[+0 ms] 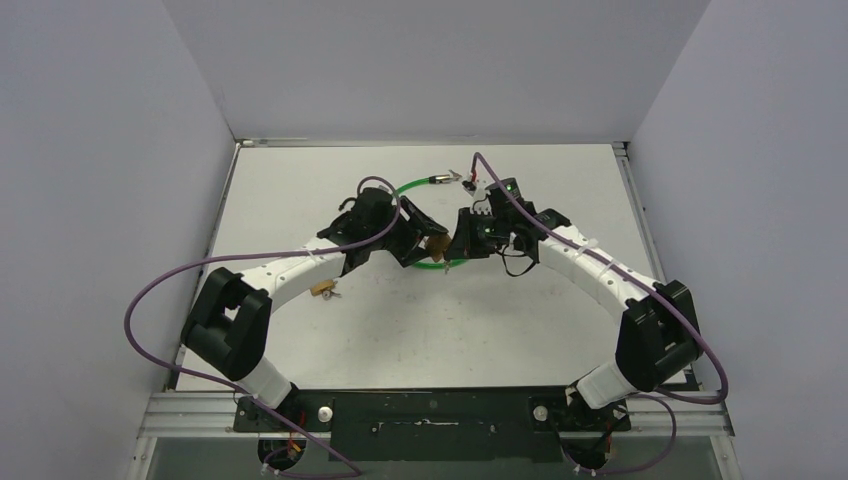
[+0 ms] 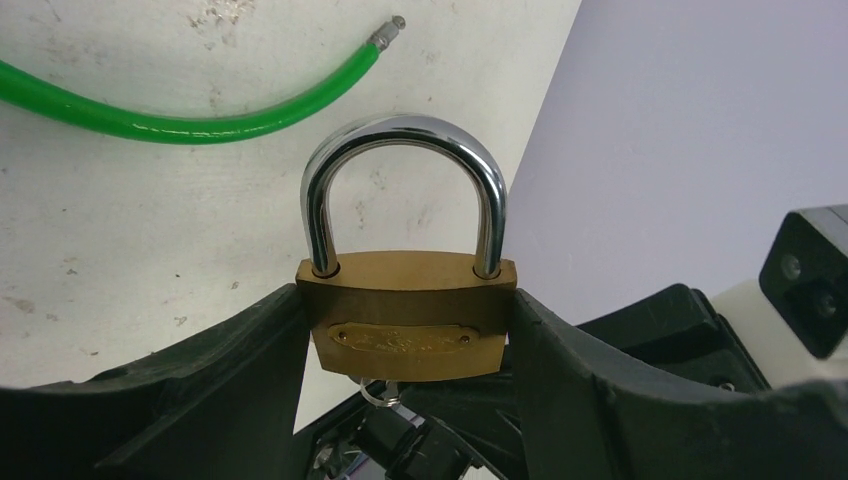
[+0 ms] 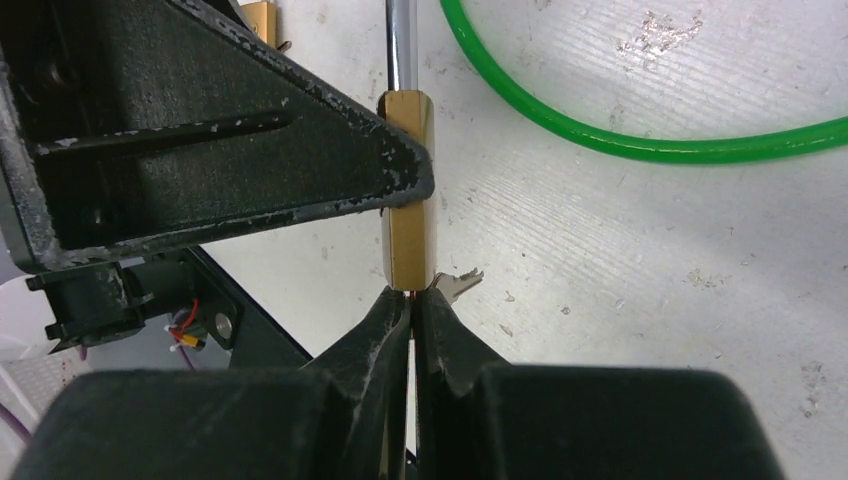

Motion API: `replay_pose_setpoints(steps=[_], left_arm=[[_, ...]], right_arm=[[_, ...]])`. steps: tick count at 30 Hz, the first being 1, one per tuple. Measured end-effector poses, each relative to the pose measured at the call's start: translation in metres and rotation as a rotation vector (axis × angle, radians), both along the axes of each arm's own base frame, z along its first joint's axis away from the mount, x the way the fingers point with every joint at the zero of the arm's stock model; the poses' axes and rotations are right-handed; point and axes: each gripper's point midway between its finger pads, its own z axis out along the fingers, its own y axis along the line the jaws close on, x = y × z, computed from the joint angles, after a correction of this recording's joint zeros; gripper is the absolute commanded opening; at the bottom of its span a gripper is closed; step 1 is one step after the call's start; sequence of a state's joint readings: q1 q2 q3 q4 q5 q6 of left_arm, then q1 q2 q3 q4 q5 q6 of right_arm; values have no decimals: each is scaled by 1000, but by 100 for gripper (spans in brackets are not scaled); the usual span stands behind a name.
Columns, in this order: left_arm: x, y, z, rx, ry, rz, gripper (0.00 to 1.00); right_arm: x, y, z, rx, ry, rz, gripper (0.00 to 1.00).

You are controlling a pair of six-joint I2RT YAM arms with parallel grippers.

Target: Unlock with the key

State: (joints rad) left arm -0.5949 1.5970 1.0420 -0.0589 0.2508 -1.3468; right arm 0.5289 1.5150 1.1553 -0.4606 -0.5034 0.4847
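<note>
My left gripper (image 2: 405,325) is shut on a brass padlock (image 2: 405,315), one finger on each side of its body. The chrome shackle (image 2: 400,135) stands upright with both legs seated in the body. My right gripper (image 3: 411,300) is shut on the key, whose held part is hidden between the fingers, right at the padlock's underside (image 3: 407,235). A second key (image 3: 456,282) on the same ring (image 2: 381,395) sticks out beside the fingers. In the top view both grippers meet at the padlock (image 1: 436,244) above the table's middle.
A green cable (image 1: 412,186) with a metal end (image 2: 386,32) curves on the white table behind the grippers. A second small brass padlock (image 1: 322,290) lies on the table beside the left arm. Grey walls stand on three sides.
</note>
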Motion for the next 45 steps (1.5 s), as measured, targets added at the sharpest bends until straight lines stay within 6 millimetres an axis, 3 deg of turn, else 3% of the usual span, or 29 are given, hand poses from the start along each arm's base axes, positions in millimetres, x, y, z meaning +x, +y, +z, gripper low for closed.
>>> replay_pose_setpoints(steps=[17, 24, 39, 40, 45], left_arm=[[2, -4, 6, -53, 2, 5, 5], [3, -5, 10, -131, -2, 38, 5], [12, -6, 48, -290, -93, 64, 3], [12, -6, 49, -293, -95, 66, 3], [10, -5, 51, -279, -102, 62, 2]], right_arm=[[8, 1, 6, 81, 57, -53, 0], [10, 0, 13, 258, 117, -143, 0], [13, 4, 51, 598, 227, -238, 0], [14, 4, 51, 596, 218, -235, 1], [17, 2, 54, 465, 102, -192, 46]])
